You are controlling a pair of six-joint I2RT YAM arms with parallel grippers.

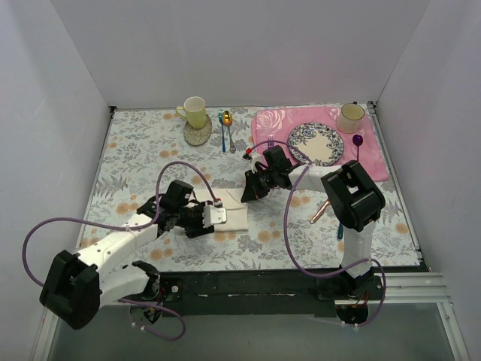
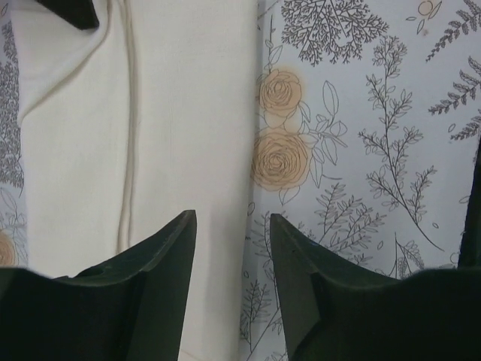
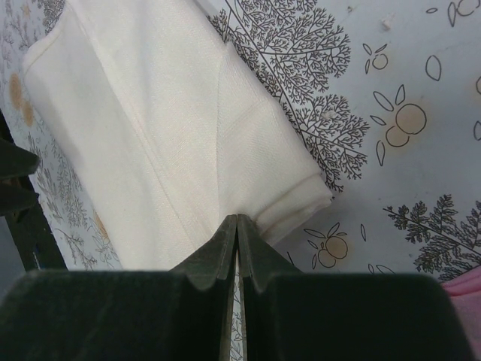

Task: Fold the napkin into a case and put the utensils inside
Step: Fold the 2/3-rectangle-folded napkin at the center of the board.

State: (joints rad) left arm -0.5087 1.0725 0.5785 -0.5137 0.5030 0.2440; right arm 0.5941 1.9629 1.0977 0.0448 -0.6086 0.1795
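The cream-white napkin (image 1: 234, 216) lies folded into a broad rectangle on the floral tablecloth. My left gripper (image 1: 216, 214) is open, its jaws straddling the napkin's long edge (image 2: 150, 135) in the left wrist view (image 2: 233, 218). My right gripper (image 1: 247, 194) is shut, its tips (image 3: 237, 218) pinching the napkin (image 3: 165, 135) at the edge near a corner. The copper knife (image 1: 319, 213) lies by the right arm, partly hidden. The spoon with the gold bowl (image 1: 228, 118) lies at the back.
A blue-handled spoon (image 1: 222, 134) lies beside the gold spoon. A yellow mug (image 1: 195, 111) stands on a coaster. The pink placemat (image 1: 372, 162) holds a patterned plate (image 1: 316, 144), a purple fork (image 1: 358, 143) and a cup (image 1: 351, 116).
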